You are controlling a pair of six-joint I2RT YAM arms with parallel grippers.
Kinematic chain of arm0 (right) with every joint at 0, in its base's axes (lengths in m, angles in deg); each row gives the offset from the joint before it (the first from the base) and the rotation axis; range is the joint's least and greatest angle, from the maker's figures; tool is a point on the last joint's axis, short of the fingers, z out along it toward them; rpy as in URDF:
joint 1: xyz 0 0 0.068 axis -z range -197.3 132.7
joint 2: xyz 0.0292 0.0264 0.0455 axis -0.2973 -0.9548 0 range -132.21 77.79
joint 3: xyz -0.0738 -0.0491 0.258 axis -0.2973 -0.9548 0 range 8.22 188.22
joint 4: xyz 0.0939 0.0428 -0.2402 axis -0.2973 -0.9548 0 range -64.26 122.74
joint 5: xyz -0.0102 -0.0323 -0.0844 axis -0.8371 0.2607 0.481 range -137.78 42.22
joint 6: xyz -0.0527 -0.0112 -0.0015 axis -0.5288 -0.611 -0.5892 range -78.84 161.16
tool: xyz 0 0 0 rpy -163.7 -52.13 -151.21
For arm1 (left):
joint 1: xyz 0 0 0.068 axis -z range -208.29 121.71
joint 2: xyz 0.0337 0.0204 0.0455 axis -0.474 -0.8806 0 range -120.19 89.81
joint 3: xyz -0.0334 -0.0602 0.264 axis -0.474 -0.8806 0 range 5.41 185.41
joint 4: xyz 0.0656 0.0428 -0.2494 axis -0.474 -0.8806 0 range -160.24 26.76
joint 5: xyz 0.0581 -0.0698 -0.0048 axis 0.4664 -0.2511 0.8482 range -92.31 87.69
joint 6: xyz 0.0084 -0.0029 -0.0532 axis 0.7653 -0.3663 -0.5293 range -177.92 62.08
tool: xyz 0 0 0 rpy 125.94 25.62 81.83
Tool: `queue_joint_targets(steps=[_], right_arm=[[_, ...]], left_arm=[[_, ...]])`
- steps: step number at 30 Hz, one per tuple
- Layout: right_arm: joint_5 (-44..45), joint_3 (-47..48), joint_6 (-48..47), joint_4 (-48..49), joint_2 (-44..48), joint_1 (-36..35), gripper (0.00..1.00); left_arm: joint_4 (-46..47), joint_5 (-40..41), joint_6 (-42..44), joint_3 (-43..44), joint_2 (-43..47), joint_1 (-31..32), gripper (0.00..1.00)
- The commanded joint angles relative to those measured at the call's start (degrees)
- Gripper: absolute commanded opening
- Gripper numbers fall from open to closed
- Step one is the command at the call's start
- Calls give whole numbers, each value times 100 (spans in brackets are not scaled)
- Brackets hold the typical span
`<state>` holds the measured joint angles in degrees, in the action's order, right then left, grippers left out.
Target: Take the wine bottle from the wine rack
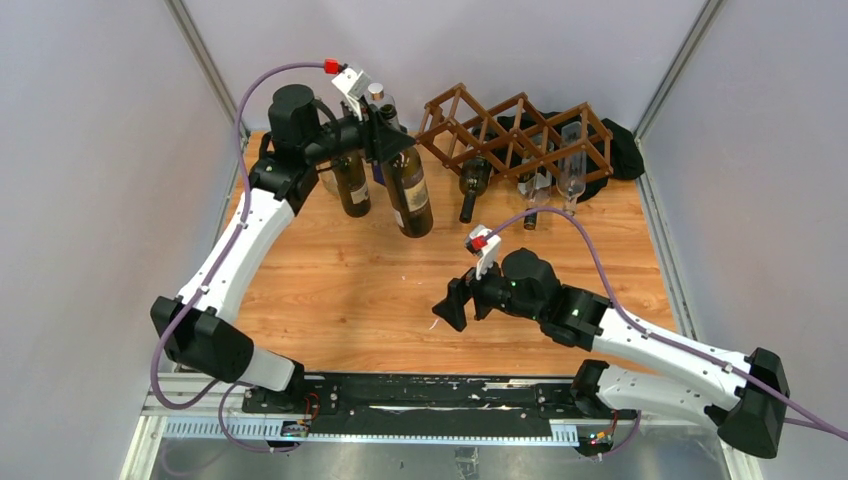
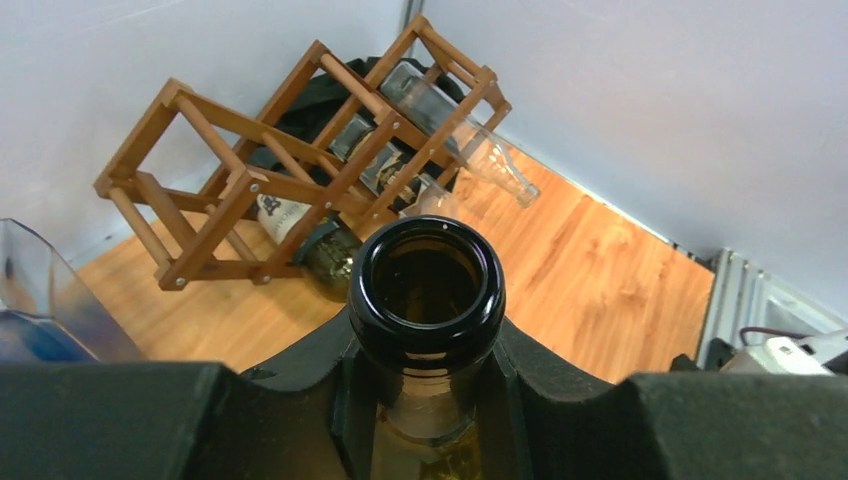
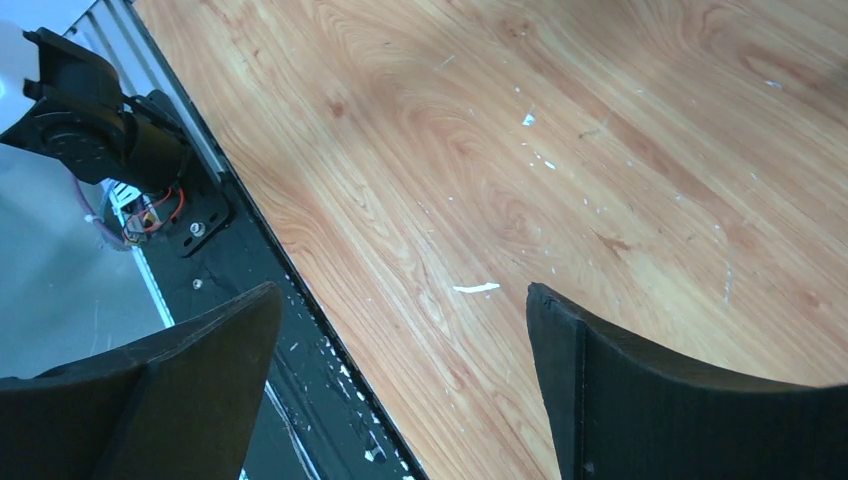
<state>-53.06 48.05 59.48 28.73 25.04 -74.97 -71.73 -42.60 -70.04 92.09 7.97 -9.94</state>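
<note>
My left gripper [image 1: 385,137] is shut on the neck of a brown wine bottle [image 1: 410,195] that hangs in the air left of the wine rack [image 1: 515,135], clear of its cells. In the left wrist view the bottle's open mouth [image 2: 427,290] sits between my closed black fingers [image 2: 250,400], with the rack [image 2: 300,160] behind it. The dark brown lattice rack still holds a dark bottle [image 1: 472,185], another dark bottle [image 1: 530,205] and a clear bottle [image 1: 572,175]. My right gripper [image 1: 455,305] is open and empty over the table near its front edge; it also shows in the right wrist view [image 3: 400,320].
A second brown bottle [image 1: 350,185] stands just left of the held one. A clear bottle with a silver cap [image 1: 378,95] stands behind my left gripper. A black cloth [image 1: 625,150] lies behind the rack. The black base rail [image 3: 250,300] runs along the table's near edge.
</note>
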Motion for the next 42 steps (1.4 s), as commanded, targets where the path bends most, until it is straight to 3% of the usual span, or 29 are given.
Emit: queue_joint_targets(steps=[1,8,14,29,36,42], right_arm=[[490,6,151,-262,285,-43,96],[1526,450,416,-872,322,148,95],[1772,825,793,-1154,297,630,96],[950,1055,1257,-1326,-183,2584,97],[952,1016,1391,-1216,-334,2884,98],[1056,1057,1412,-1200,-384,3035,98]], left_arm=[[620,217,551,161,-63,11,0],[714,707,1506,-27,-574,11,0],[969,733,1829,124,-1129,6,0],[1741,402,1797,807,-2488,-32,0],[2353,433,2055,539,-2665,-91,0],[2765,568,1777,188,-2686,-209,0]])
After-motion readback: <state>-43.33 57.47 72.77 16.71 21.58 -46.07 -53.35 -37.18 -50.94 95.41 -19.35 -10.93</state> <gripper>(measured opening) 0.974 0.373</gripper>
